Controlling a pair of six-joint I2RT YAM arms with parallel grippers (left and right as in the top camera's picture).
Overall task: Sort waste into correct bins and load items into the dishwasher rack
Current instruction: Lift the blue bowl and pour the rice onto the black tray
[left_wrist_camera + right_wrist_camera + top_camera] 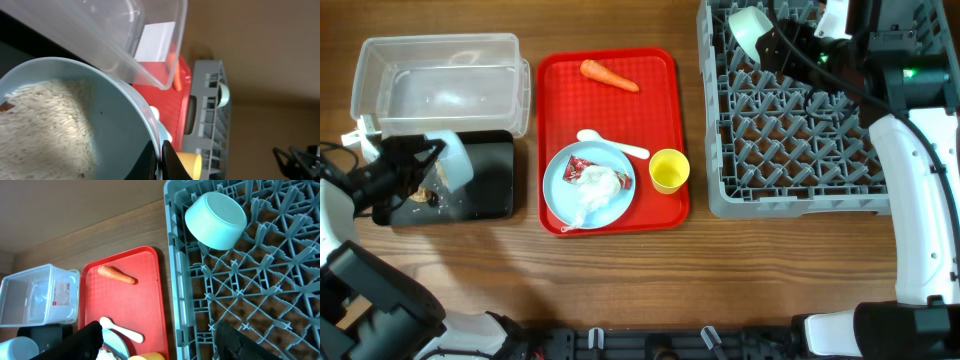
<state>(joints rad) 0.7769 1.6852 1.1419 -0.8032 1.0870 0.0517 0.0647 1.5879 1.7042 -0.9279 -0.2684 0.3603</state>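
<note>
Left wrist view: left gripper pinches small pale-blue bowl at its rim; right gripper gapes over grey pegged plastic crate.

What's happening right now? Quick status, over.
Left gripper shut on rice bowl over black tray. Right gripper open above rack, second bowl inside. No obstruction seen.

- A brown wooden table with visible grain runs under everything.
- A flat red tray lies on the table near its middle.
- A white spoon rests on the red tray, its bowl end to the left and its handle angled to the right.
</note>
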